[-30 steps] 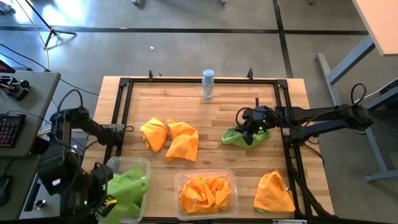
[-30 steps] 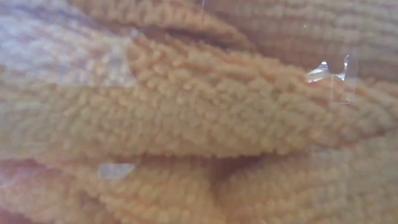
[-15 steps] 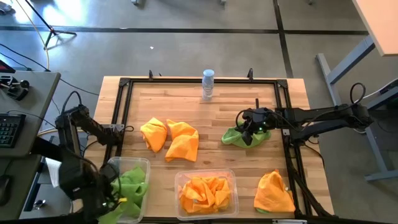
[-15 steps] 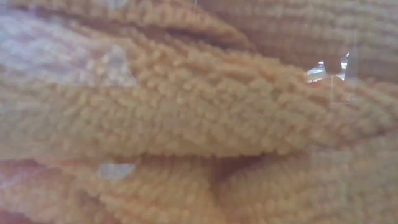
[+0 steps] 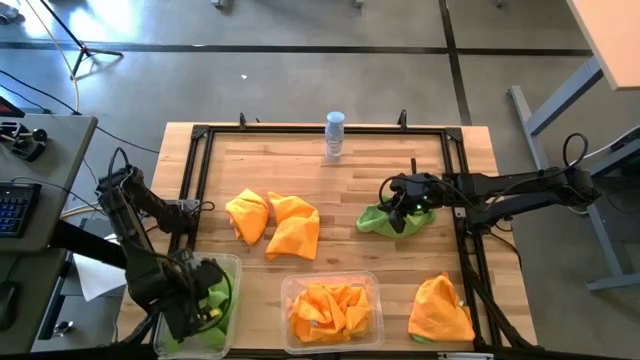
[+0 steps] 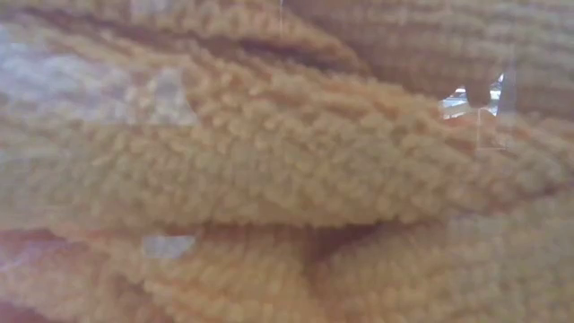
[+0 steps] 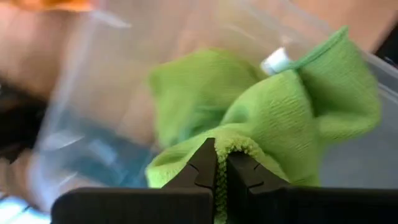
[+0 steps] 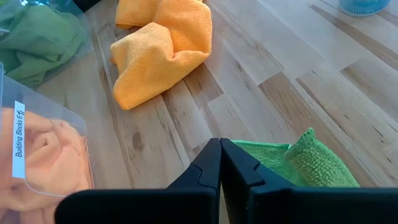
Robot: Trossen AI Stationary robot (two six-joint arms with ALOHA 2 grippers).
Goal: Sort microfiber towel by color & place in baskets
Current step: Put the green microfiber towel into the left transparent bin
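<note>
The towels are light, soft and limp; they sag and bunch rather than keep shape, so a pinch on a raised fold or hemmed edge should lift one, likely with the rest trailing below.

Nearest the front edge, the left gripper [image 5: 205, 305] hangs over the narrow bin [image 5: 232, 262], its fingers clenched on the hem of a green towel [image 7: 280, 118]; the cloth drapes down into that bin. Beside it, the wide bin [image 5: 330, 282] is full of orange towels [image 5: 330, 308], which press against its wall and fill the low view. At the front right corner lies a loose orange towel [image 5: 440, 308] with a sliver of green showing under it.

Farther back, two orange towels [image 5: 275, 222] lie touching each other mid-table. To their right, the right gripper [image 5: 403, 213] hangs over a second green towel [image 8: 305, 165] lying on the wood; its fingers are closed and meet above the cloth's edge, though whether any fabric is pinched between them cannot be told. A bottle [image 5: 334, 135] stands at the far edge, apart from all this.
</note>
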